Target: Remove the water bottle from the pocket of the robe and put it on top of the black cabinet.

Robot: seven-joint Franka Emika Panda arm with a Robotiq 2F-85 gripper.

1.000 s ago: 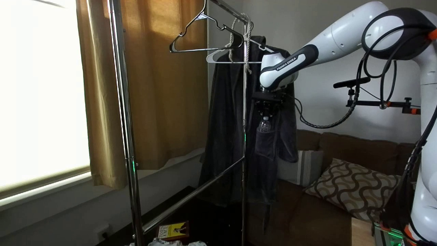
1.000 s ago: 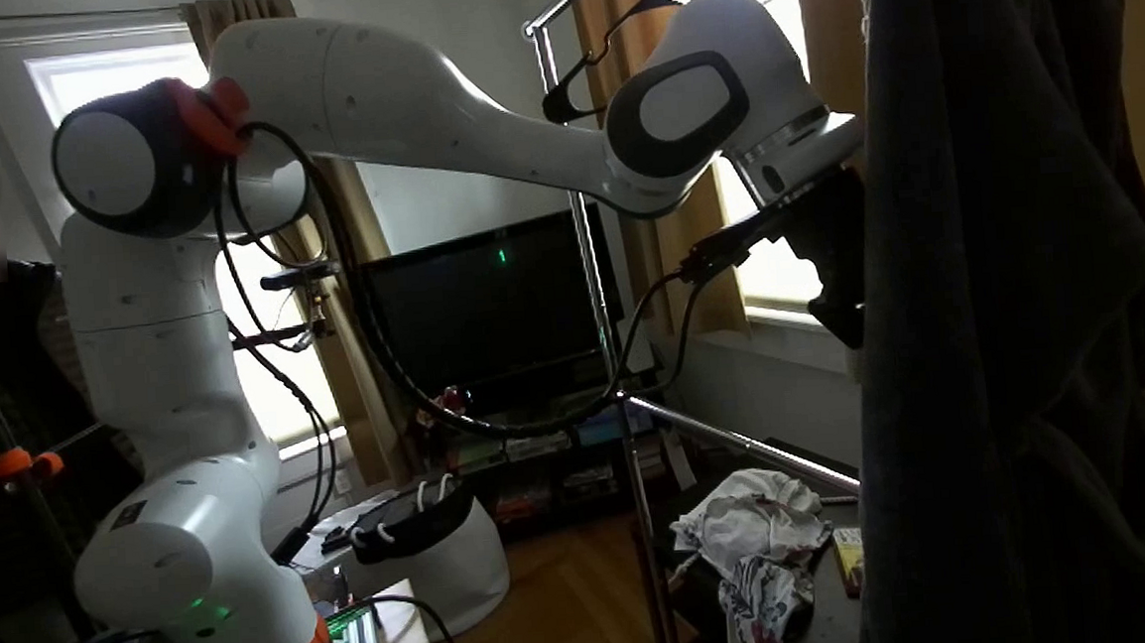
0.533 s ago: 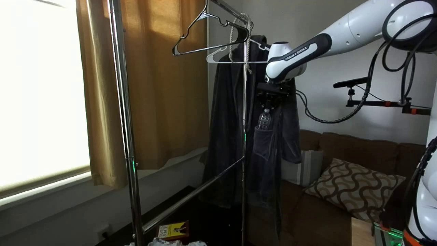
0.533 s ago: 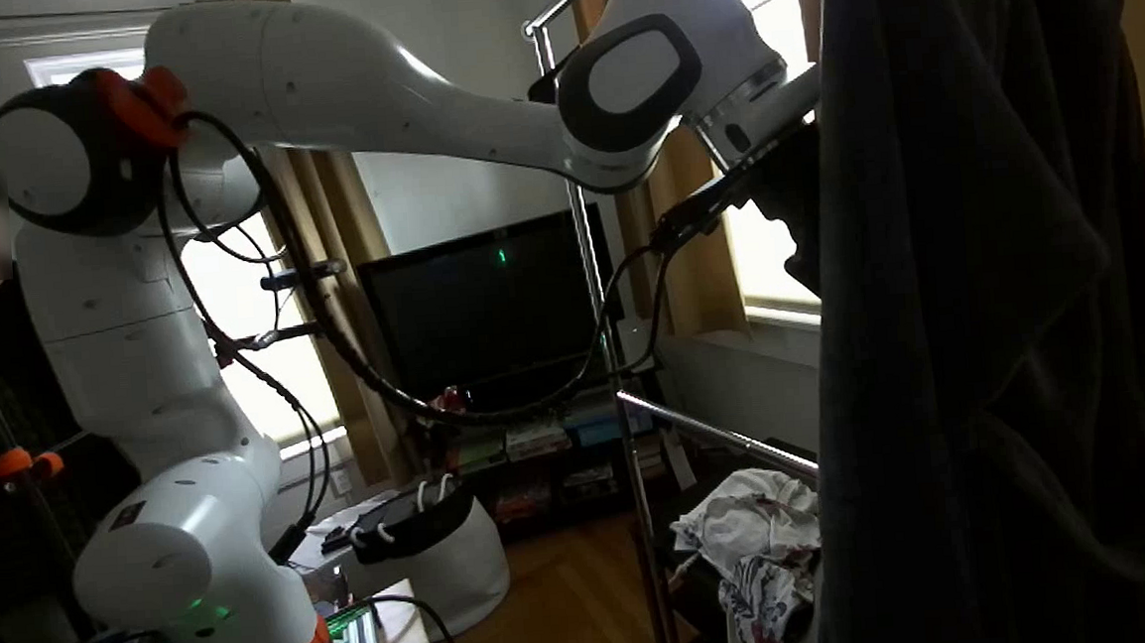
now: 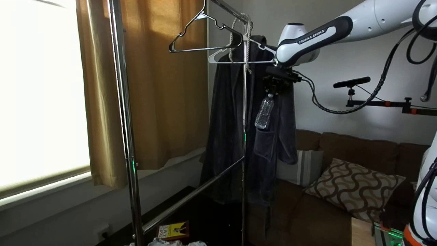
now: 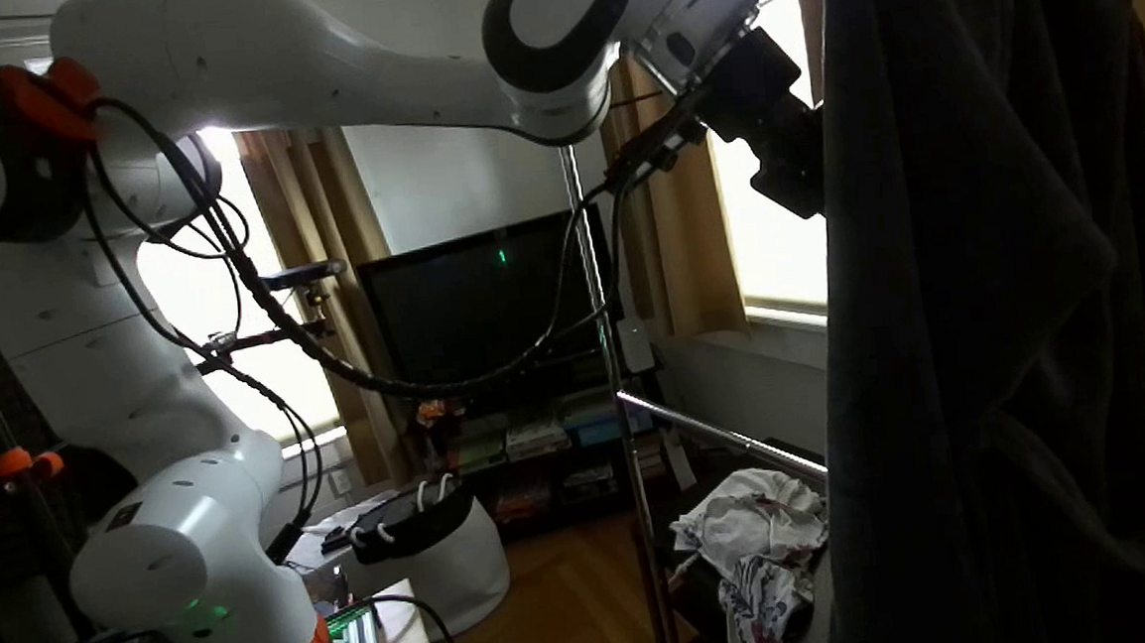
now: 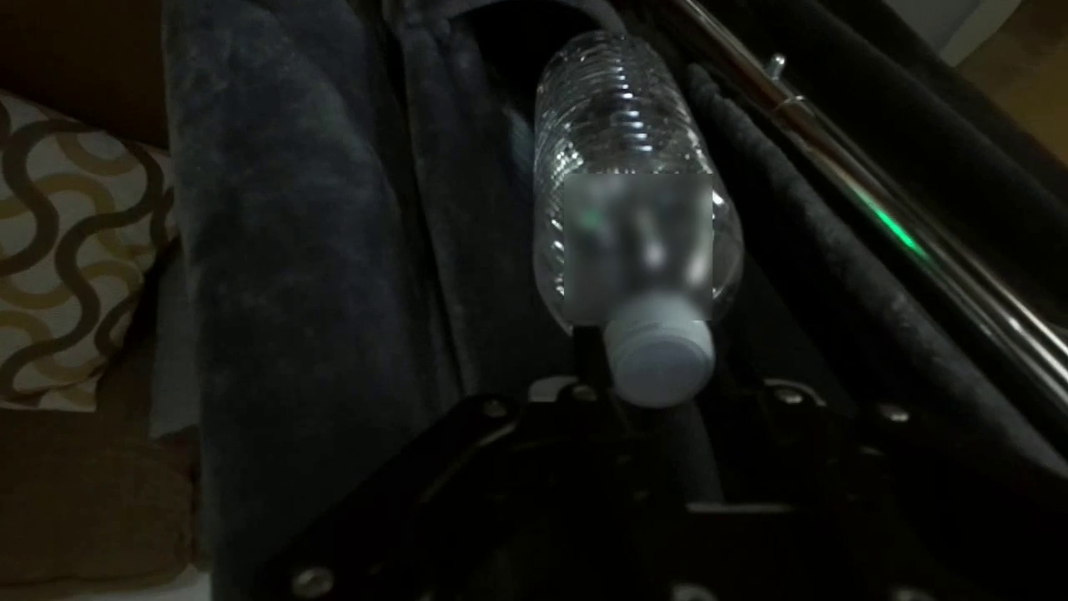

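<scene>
The clear water bottle [image 5: 264, 112] hangs cap-up and tilted, its base just above the pocket [image 5: 264, 141] of the dark robe [image 5: 223, 123]. My gripper [image 5: 271, 91] is shut on its neck, just under the white cap. In the wrist view the fingers [image 7: 657, 359] flank the cap, and the ribbed bottle body [image 7: 613, 108] points away in front of the dark cloth. In an exterior view the robe [image 6: 981, 336] hides the bottle and my fingertips; the gripper's black body [image 6: 769, 121] shows. A black low surface [image 5: 211, 222], seemingly the cabinet top, lies below the rack.
A chrome rack post [image 5: 244, 112] and lower bar [image 5: 194, 194] stand beside the robe. An empty hanger [image 5: 205, 49] hangs from the rack. A yellow book [image 5: 173, 230] and white cloth [image 6: 749, 519] lie on the low surface. A brown couch [image 5: 358, 150] is behind.
My gripper has risen. The bottle has come up out of the pocket with it and now tilts. The robe and the empty hanger have swung slightly.
</scene>
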